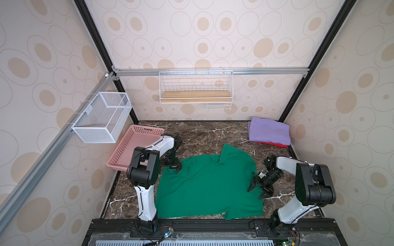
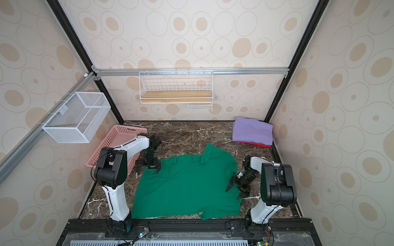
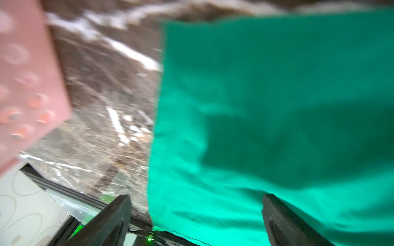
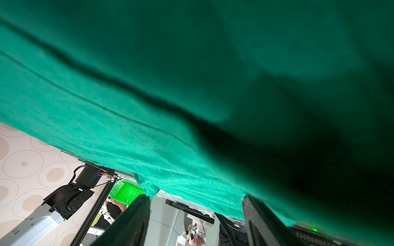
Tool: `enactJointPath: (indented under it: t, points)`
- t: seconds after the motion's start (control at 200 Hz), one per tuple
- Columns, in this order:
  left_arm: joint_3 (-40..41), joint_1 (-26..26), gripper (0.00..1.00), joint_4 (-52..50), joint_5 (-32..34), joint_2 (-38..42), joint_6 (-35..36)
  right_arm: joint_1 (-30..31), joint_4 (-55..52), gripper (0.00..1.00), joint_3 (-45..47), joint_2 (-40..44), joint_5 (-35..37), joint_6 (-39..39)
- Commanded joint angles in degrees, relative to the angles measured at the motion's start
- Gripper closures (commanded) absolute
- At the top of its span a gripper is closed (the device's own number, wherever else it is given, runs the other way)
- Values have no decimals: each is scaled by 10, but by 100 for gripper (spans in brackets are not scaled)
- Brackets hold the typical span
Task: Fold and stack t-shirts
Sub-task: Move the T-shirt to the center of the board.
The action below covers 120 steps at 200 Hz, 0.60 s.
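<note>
Two of the three shirts look finished to me: the purple shirt lies folded on top of the red shirt in the far right corner of the table, only a thin red edge showing beneath it; that pile I judge to be the stack.

The green shirt is what is left; it lies spread flat in the middle of the table between my two arms, one sleeve pointing to the far side, the other at the near edge, with a few soft creases and no real fold in it yet.

My left gripper hangs over the shirt's far left corner, just beside the pink basket, jaws wide apart and holding nothing; the left wrist view shows the cloth edge running between my fingers, not pinched.

My right gripper sits at the shirt's right edge, jaws likewise parted, with no cloth caught between them.

So I reckon I am at the start of the last shirt: grasp both sides, fold, then carry it over onto the purple one; I can see no shirt in the basket.
</note>
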<state>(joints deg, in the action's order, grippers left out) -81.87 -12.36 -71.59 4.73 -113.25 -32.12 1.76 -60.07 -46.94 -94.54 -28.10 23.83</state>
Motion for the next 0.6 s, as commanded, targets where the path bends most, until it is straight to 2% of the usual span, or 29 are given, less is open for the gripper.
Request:
enactJointPath:
  t: [0.0, 0.14, 0.255, 0.361, 0.436, 0.596]
  points:
    - [-20, 31, 1, -34, 38, -8, 38, -4, -26, 25, -12, 9, 8, -12]
    - [-43, 50, 1, -37, 22, 5, 29, 6, -32, 25, -19, 41, -3, -12]
    - [-50, 44, 1, -16, -46, 24, -10, 42, -26, 25, -52, 57, -16, 10]
    - [-62, 22, 1, 12, -93, 30, -46, 85, -23, 25, -131, 52, -5, 27]
    - [-86, -1, 1, 18, -119, 17, -60, 105, -15, 25, -201, 19, -9, 42]
    - [-151, -34, 1, -10, -122, -14, -61, 142, -13, 25, -372, -118, -35, 75]
